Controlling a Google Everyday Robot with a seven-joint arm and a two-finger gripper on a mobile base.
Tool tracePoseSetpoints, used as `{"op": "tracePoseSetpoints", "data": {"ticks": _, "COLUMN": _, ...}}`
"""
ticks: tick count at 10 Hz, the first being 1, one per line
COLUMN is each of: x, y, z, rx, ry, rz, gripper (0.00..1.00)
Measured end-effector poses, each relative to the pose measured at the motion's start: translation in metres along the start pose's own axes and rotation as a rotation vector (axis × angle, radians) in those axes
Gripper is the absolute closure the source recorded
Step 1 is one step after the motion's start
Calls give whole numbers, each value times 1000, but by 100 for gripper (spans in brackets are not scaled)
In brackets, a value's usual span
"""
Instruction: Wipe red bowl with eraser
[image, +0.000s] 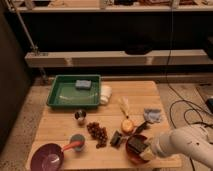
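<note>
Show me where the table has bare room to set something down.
Bare wood: the back right corner, between the white item and blue cloth; also the left strip between green tray and purple bowl. Crowded: front centre, where the gripper is at the red bowl.

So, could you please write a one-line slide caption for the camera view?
End effector at the eraser over the red bowl, near the front edge of a cluttered wooden table.

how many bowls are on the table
2. A round purple-magenta bowl sits at the near-left corner; a shallow red bowl sits near-right, partly covered by the robot's tool reaching into it. None seem hidden.
</note>
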Motion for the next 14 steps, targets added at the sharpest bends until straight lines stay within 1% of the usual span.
{"op": "tracePoseSetpoints", "data": {"ticks": 2, "x": -6, "y": 6, "z": -18, "rx": 16, "ry": -14, "rz": -37, "gripper": 100}}
{"op": "tracePoseSetpoints", "data": {"ticks": 3, "x": -6, "y": 11, "z": -23, "rx": 15, "ry": -16, "rz": -47, "gripper": 100}}
{"op": "tracePoseSetpoints", "data": {"ticks": 4, "x": -3, "y": 16, "z": -25, "rx": 11, "ry": -18, "rz": -53, "gripper": 100}}
{"op": "tracePoseSetpoints", "data": {"ticks": 5, "x": 1, "y": 24, "z": -23, "rx": -4, "ry": -18, "rz": -55, "gripper": 100}}
{"op": "tracePoseSetpoints", "data": {"ticks": 8, "x": 22, "y": 35, "z": -17, "rx": -35, "ry": -6, "rz": -29, "gripper": 100}}
{"op": "tracePoseSetpoints", "data": {"ticks": 9, "x": 27, "y": 33, "z": -17, "rx": -36, "ry": -1, "rz": -17, "gripper": 100}}
{"op": "tracePoseSetpoints", "data": {"ticks": 11, "x": 36, "y": 23, "z": -17, "rx": -25, "ry": 6, "rz": 5, "gripper": 100}}
{"op": "tracePoseSetpoints", "data": {"ticks": 14, "x": 37, "y": 7, "z": -12, "rx": -8, "ry": 18, "rz": 36, "gripper": 100}}
